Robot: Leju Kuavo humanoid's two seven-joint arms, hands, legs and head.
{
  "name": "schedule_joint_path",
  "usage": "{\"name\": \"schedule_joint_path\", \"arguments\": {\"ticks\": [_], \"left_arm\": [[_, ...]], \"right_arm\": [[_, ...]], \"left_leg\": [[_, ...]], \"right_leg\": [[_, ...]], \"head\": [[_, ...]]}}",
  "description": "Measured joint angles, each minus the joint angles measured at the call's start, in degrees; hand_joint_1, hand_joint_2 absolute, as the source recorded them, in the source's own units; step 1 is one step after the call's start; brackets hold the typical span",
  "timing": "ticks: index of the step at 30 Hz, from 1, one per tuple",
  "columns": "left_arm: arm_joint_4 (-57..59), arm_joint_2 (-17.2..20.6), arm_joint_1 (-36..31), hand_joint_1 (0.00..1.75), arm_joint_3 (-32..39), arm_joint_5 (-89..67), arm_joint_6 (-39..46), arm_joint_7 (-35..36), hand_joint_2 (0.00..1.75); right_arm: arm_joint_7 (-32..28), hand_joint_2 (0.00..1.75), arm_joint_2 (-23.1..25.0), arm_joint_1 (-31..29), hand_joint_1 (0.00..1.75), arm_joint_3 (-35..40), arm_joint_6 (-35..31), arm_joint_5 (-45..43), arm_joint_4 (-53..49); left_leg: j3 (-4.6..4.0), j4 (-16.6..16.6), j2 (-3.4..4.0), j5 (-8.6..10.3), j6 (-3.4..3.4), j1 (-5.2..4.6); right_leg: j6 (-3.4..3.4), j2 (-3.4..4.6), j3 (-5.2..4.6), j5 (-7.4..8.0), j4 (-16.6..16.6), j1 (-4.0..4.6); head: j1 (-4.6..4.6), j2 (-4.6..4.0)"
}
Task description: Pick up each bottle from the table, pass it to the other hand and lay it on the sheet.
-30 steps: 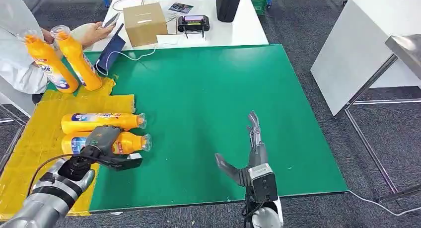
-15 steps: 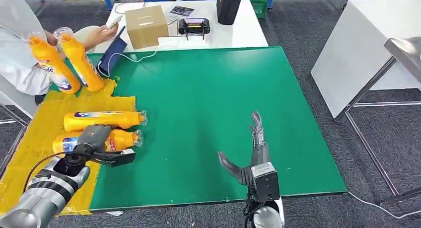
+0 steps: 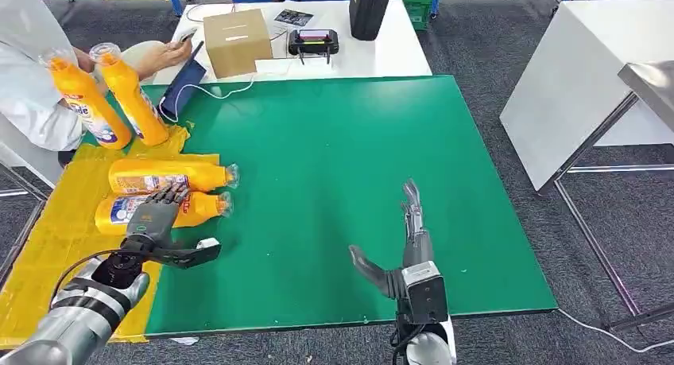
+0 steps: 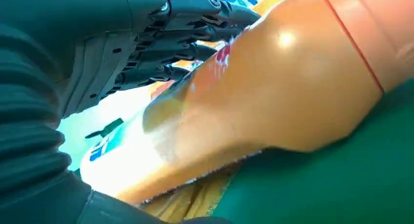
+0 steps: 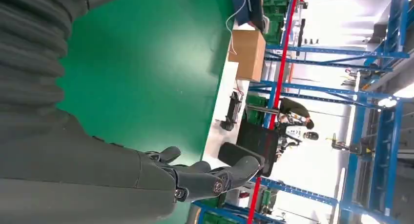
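**Left hand spread above laid bottle; right hand idle over mat**

Reaching in from the near left corner, the silver left arm ends in a left hand [image 3: 156, 222] with fingers straightened and apart, grasping nothing. Its fingertips sit over the body of the near bottle [image 3: 163, 209], the thumb pointing out across the green mat [image 3: 342, 158]. Contact between fingertips and bottle cannot be confirmed. That bottle lies on its side on the yellow sheet [image 3: 56, 222], cap end overhanging the mat, just beside a second lying bottle [image 3: 171, 175]. Two standing bottles [image 3: 107, 95] are at the sheet's far end, next to a person's hand [image 3: 159, 55]. The right hand [image 3: 405, 238] is held flat and released above the mat's near edge, fingers pointing away, thumb splayed left.
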Motion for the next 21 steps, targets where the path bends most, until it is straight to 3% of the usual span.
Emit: {"name": "schedule_joint_path", "arguments": {"ticks": [10,16,17,20,21], "left_arm": [[-0.59,-0.2,0.91,0.0,0.66,0.02,2.14,-1.14,1.75],[-3.86,-0.28,3.85,0.0,1.94,0.52,8.23,-3.1,1.75],[-4.84,-0.35,4.74,0.0,2.34,0.52,9.76,-3.6,0.0],[-9.08,-0.72,8.74,0.0,3.58,0.59,16.9,-5.55,0.0],[-10.83,-0.83,10.55,0.0,4.2,0.74,20.14,-6.43,1.75]], "right_arm": [[0.0,1.75,-0.04,0.02,0.0,-0.05,0.0,0.18,0.0],[0.11,1.75,-0.26,0.04,0.0,0.0,0.46,0.33,0.0],[0.13,1.75,-0.33,0.06,0.0,0.02,0.46,0.33,0.0],[0.13,1.75,-0.63,0.23,0.0,0.19,0.44,0.42,0.0],[0.13,1.75,-0.74,0.34,0.0,0.3,0.35,0.42,0.0]], "left_leg": [[-0.01,0.0,-0.03,0.01,0.0,0.0],[-0.31,0.02,-0.02,0.08,0.01,-0.01],[-0.37,0.03,0.0,0.1,0.03,-0.01],[-0.48,0.05,0.08,0.07,0.03,-0.02],[-0.57,0.06,0.19,0.06,0.02,-0.03]], "right_leg": [[0.01,-0.02,-0.01,0.0,0.0,0.0],[0.13,0.02,0.19,0.15,0.03,0.01],[0.14,0.03,0.14,0.16,0.03,0.01],[0.14,0.06,0.05,0.16,0.03,0.01],[0.14,0.16,-0.07,0.16,0.03,0.01]], "head": [[0.0,0.0],[-0.02,0.0],[-0.02,0.0],[0.02,0.0],[0.0,0.0]]}}
